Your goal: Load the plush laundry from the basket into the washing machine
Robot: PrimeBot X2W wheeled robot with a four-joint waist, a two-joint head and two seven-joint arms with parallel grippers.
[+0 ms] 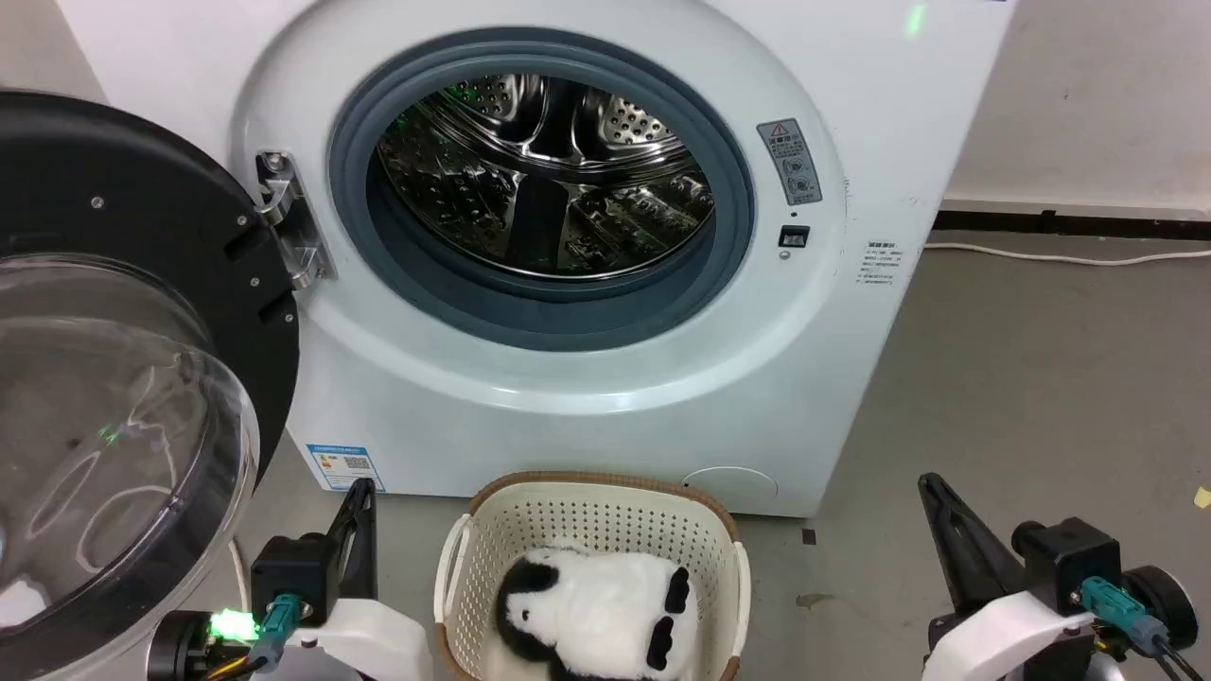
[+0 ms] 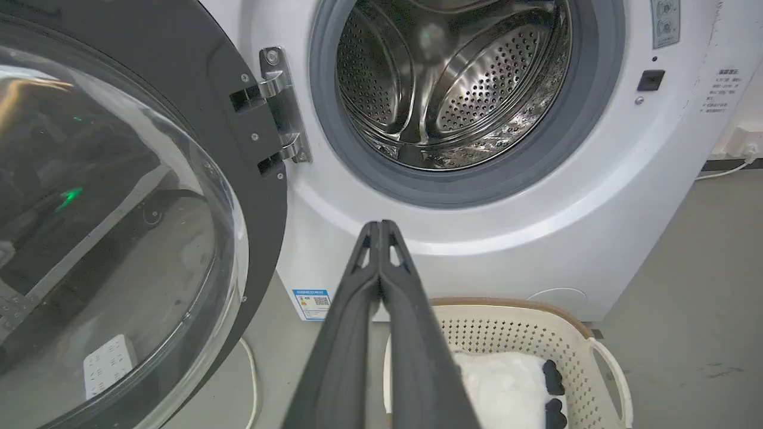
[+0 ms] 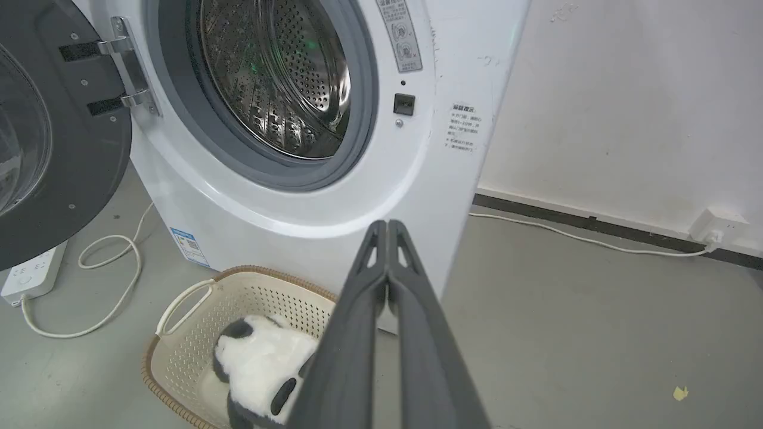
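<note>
The plush laundry (image 1: 596, 610), a fluffy white toy with black patches, lies in the cream basket (image 1: 492, 549) on the floor right in front of the washing machine (image 1: 605, 397). The machine's steel drum (image 1: 544, 175) holds nothing, and its black-framed domed door (image 1: 114, 397) is swung wide to the left. My left gripper (image 1: 362, 487) hangs left of the basket, shut with nothing in it. To the basket's right my right gripper (image 1: 929, 482) is shut on nothing too. The wrist views show the plush laundry (image 2: 506, 387) (image 3: 262, 363) in the basket (image 2: 572, 339) (image 3: 179, 357), behind the left gripper (image 2: 380, 225) and the right gripper (image 3: 387, 224).
The open door (image 2: 119, 226) takes up the space left of my left arm. A white power strip (image 3: 33, 274) and looped cable (image 3: 113, 280) lie on the floor under the door. Another cable (image 3: 566, 235) runs along the wall to an outlet (image 3: 718, 223). Bare grey floor (image 1: 1041, 378) spreads to the right.
</note>
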